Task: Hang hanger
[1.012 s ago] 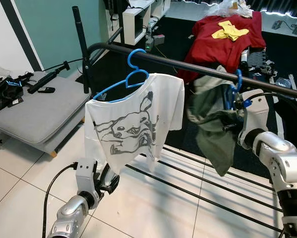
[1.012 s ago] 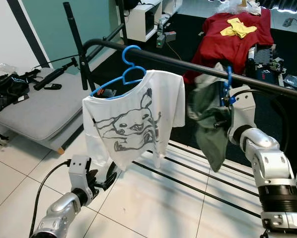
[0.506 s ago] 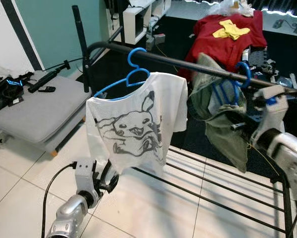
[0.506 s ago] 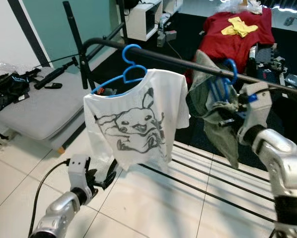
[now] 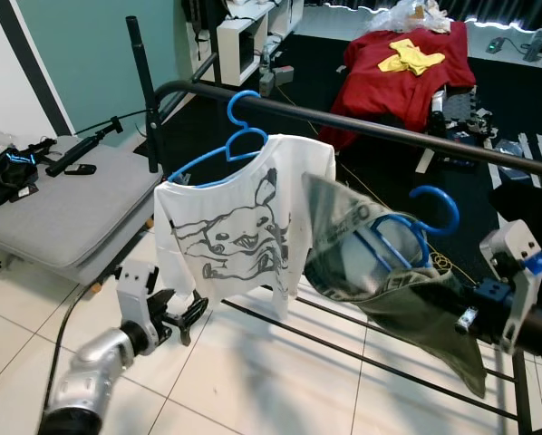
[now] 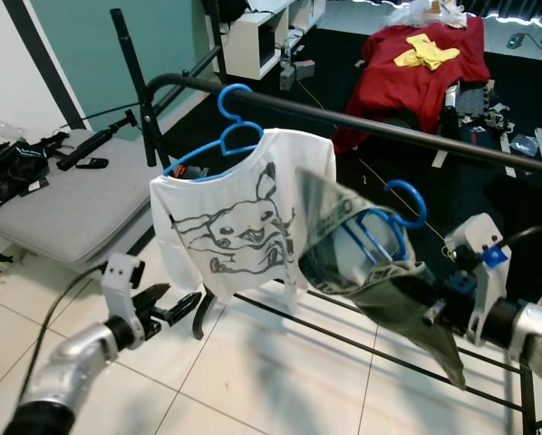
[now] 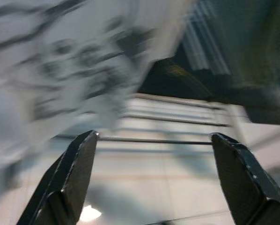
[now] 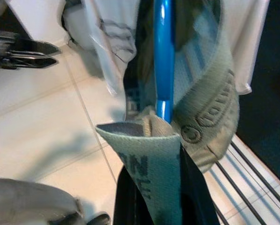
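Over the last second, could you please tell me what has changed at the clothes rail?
The right gripper, shut on the blue hanger with the green garment, has pulled it off the rail and toward the robot. The white printed shirt stayed hanging; the left gripper rose a little and stayed open.

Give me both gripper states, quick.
Left gripper: open, holding nothing.
Right gripper: shut on the blue hanger with the green garment.

My right tool (image 8: pixel 151 187) is shut on the hanger with the olive garment (image 8: pixel 154 154). The white shirt (image 7: pixel 60 70) blurs in my left wrist view.
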{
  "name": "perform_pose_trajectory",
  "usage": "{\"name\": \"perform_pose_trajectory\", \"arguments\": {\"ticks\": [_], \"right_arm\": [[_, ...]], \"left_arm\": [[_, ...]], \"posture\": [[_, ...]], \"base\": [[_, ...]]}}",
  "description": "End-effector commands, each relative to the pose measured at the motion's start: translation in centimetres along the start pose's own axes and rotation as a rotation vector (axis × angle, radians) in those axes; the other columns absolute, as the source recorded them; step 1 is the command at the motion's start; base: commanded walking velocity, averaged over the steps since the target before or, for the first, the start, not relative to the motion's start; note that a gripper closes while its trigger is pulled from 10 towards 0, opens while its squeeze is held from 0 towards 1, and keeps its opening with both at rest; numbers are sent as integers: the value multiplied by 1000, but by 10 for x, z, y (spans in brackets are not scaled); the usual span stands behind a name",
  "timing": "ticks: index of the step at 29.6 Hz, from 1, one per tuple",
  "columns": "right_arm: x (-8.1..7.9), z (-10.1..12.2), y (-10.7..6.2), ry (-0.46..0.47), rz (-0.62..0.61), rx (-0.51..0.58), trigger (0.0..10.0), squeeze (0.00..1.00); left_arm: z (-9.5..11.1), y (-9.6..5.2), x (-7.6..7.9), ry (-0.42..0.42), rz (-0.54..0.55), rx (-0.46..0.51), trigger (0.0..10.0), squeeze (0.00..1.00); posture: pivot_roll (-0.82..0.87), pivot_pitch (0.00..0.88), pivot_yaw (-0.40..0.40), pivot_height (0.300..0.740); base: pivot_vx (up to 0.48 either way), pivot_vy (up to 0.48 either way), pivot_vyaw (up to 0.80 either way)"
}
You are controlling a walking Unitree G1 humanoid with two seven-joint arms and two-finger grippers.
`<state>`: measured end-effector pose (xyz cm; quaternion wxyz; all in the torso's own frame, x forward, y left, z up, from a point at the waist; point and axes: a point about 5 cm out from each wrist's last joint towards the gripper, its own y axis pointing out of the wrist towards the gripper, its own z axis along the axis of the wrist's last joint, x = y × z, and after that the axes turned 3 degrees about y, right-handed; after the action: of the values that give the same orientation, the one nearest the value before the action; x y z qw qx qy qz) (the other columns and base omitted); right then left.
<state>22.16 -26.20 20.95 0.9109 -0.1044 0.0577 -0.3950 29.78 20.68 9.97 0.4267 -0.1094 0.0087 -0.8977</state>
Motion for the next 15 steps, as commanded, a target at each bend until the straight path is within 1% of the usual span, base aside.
{"name": "perform_pose_trajectory", "arguments": {"ticks": [1, 3, 4, 5, 6, 7, 8, 9, 10, 11, 12, 13, 14, 15], "right_arm": [[-10, 14, -4, -24, 82, 58, 0, 0], [-14, 27, -3, -36, 125, 141, 0, 0], [-15, 31, -4, -39, 134, 167, 0, 0], [-15, 31, -4, -39, 134, 167, 0, 0], [-14, 41, -2, -51, 134, 240, 0, 0], [-13, 52, 0, -65, 131, 310, 0, 0], [-12, 59, 1, -73, 129, 355, 0, 0], [-12, 63, 2, -78, 128, 381, 0, 0], [-12, 63, 2, -78, 128, 381, 0, 0], [-15, 72, 10, -89, 152, 434, 0, 0], [-17, 79, 15, -96, 171, 469, 0, 0], [-19, 85, 22, -101, 190, 504, 0, 0], [-20, 90, 27, -103, 203, 524, 0, 0], [-20, 93, 37, -101, 212, 531, 0, 0]], "left_arm": [[30, -4, 6, -1, -159, 51, 10000, 0], [59, -13, 15, 22, -308, 89, 10000, 0], [66, -15, 18, 28, -349, 98, 10000, 0], [66, -15, 18, 28, -349, 98, 10000, 0], [87, -19, 23, 49, -412, 160, 10000, 0], [108, -19, 26, 86, -427, 244, 10000, 0], [122, -19, 28, 112, -431, 302, 10000, 0], [130, -19, 29, 128, -431, 336, 10000, 0], [130, -19, 29, 128, -431, 336, 10000, 0], [150, -7, 31, 160, -343, 431, 10000, 0], [165, 1, 33, 172, -283, 496, 10000, 0], [178, 10, 38, 136, -253, 569, 10000, 0], [186, 13, 42, 101, -249, 605, 10000, 0], [187, 21, 52, 101, -271, 620, 10000, 0]], "posture": [[-66, 97, 1, 740], [-60, 100, 3, 740], [-60, 100, 3, 740], [-60, 100, 3, 740], [-58, 102, 5, 740], [-57, 104, 7, 740], [-57, 104, 7, 740], [-57, 104, 7, 740], [-57, 104, 7, 740], [-49, 105, 8, 740], [-49, 105, 8, 740], [-50, 105, 9, 740], [-50, 105, 9, 740], [-46, 105, 5, 740]], "base": [[0, 0, 0], [0, 0, 0], [0, 0, 0], [0, 0, 0], [0, 0, 0], [0, 0, 0], [0, 0, 0], [0, 0, 0], [0, 0, 0], [0, 0, 0], [0, 0, 0], [0, 0, 0], [0, 0, 0], [0, 0, 0]]}}
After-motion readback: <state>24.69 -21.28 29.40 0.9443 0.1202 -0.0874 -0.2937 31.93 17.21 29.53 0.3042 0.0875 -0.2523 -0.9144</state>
